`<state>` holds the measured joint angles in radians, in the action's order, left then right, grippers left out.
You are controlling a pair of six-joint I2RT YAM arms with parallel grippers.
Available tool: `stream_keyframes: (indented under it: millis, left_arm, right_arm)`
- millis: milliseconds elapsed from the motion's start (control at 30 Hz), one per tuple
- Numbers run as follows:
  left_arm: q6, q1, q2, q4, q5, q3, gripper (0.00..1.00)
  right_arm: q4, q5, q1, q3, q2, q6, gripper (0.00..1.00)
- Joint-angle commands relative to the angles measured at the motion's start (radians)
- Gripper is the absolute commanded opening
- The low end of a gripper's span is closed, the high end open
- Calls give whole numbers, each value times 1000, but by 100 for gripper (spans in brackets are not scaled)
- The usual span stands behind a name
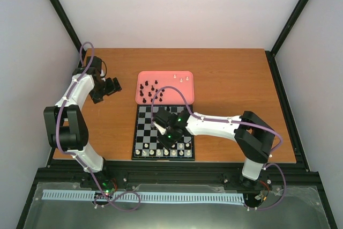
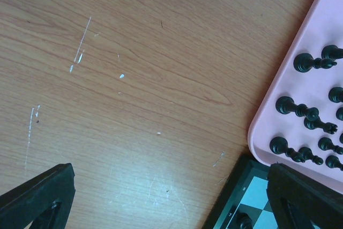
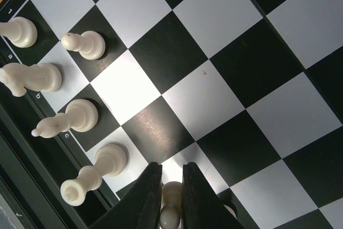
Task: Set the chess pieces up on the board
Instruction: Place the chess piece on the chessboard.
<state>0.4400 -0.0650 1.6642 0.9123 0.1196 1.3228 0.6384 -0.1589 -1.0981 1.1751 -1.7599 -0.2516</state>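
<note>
The board [image 1: 144,119] lies at the table's centre front, and the right wrist view shows its squares [image 3: 203,100] close up. A row of white chess pieces [image 1: 163,153] stands along its near edge; a rook, knight, bishop and queen [image 3: 99,172] appear there, with one pawn [image 3: 84,44] ahead of them. My right gripper [image 1: 168,140] [image 3: 171,167] is shut on a white pawn [image 3: 171,202] standing on a pale second-row square. Black pieces [image 1: 149,90] [image 2: 300,108] and a few white ones [image 1: 182,79] stand on the pink tray [image 1: 186,96]. My left gripper [image 1: 111,86] [image 2: 171,202] hangs open over bare wood, left of the tray.
The pink tray [image 2: 316,87] touches the board's far edge, and the board's corner [image 2: 252,197] shows beside my left gripper's right finger [image 2: 305,197]. Black frame posts and white walls enclose the table. Wood lies to the left and right of the board.
</note>
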Motion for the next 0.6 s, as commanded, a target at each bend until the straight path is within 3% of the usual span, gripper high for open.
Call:
stream_keyframes:
  millis: [0, 567]
  left_arm:
    - [-14, 4, -20, -14, -9, 5, 100]
    - [-17, 5, -25, -12, -9, 3, 100]
  right_arm:
    - [-16, -4, -13, -3, -16, 9, 13]
    - [2, 34, -13, 0, -26, 3, 16]
